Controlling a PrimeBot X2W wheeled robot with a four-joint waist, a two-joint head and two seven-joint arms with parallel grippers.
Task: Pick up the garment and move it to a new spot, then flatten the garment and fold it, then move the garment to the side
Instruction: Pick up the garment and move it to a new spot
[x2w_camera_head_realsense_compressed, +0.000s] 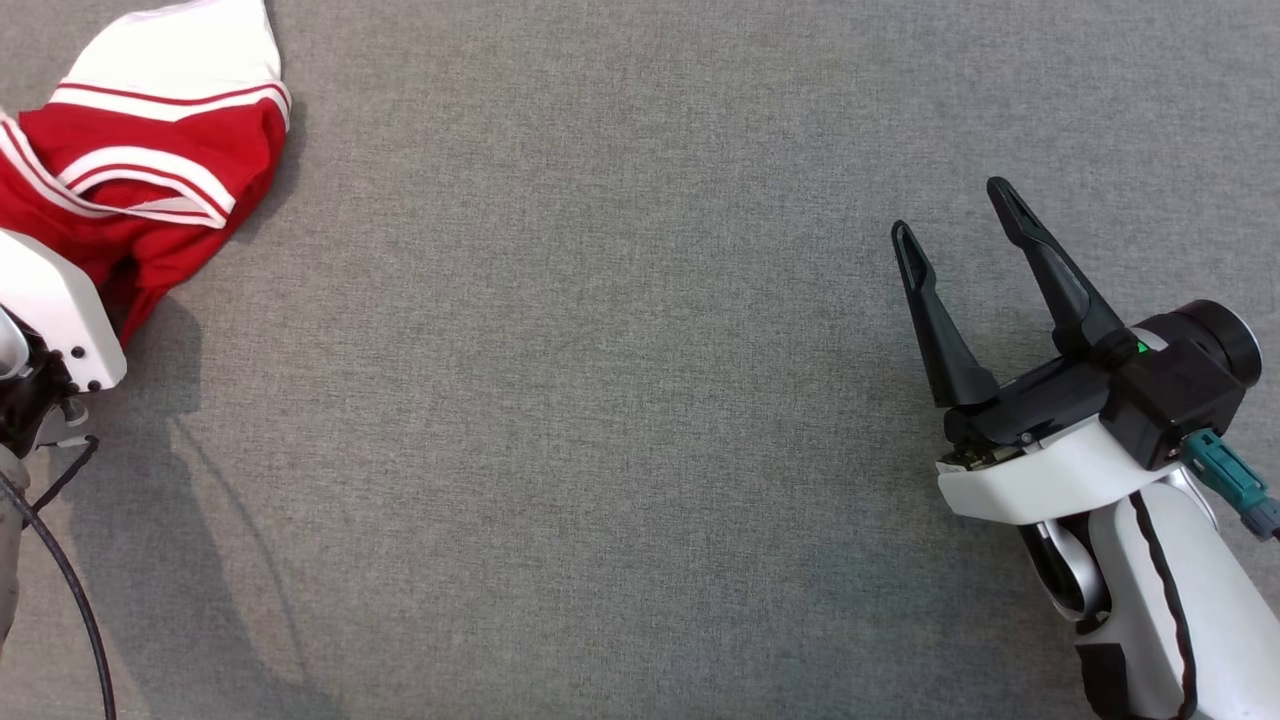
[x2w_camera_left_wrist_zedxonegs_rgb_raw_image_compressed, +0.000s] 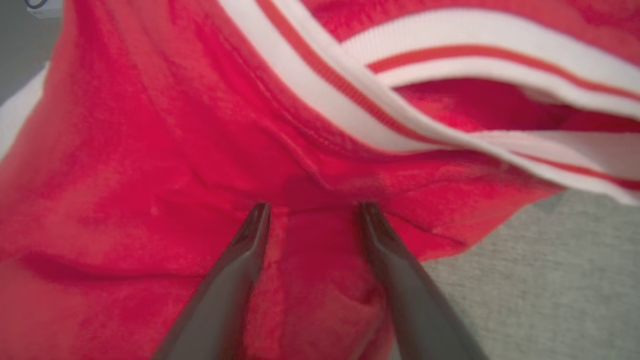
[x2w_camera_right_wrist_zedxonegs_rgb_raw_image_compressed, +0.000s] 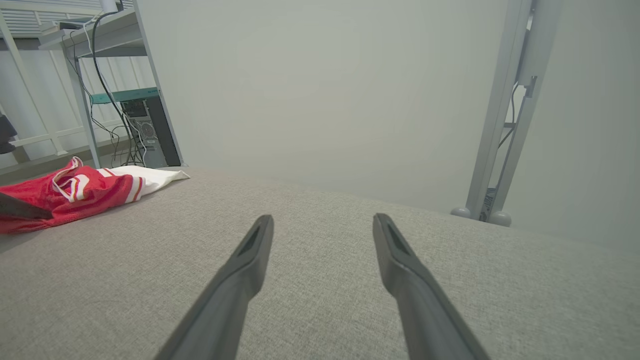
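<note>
The garment, red with a white sleeve and red-white striped trim, lies crumpled at the far left of the grey table. The pale wrist housing of my left arm covers its near edge there. In the left wrist view my left gripper is open, its two fingertips pressed into the red cloth with a fold of it between them, just below the striped trim. My right gripper hovers open over bare table at the right, far from the garment, with nothing between its fingers.
Grey cloth covers the table. A black cable trails from my left arm. Beyond the table's far edge stand a metal shelf with a computer tower and cables and a metal post.
</note>
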